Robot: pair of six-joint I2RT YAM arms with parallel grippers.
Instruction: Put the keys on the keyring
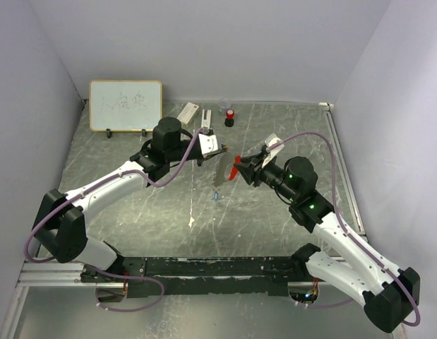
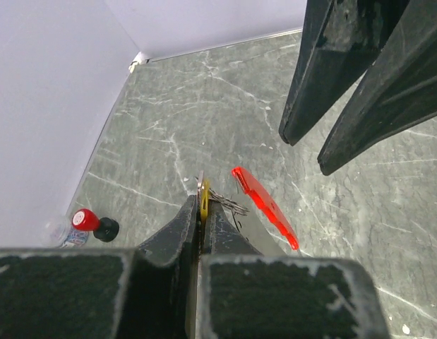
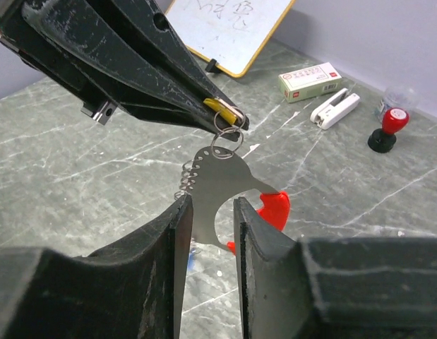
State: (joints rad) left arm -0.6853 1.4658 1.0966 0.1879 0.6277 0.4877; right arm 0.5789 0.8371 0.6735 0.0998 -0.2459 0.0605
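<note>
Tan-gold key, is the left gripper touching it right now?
Touching. The right wrist view shows the left gripper shut on the tan-gold key, which pokes out between its closed fingertips.

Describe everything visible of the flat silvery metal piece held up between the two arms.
The flat silvery metal piece is a thin, shiny plate with small holes along one edge and a curved cut-out below. It stands upright above the grey marbled table, hanging from the left gripper just beyond the right gripper's open fingers, a red plastic tag beside it. Small wire rings at its top lead to the yellow key pinched in the left gripper's fingers.
</note>
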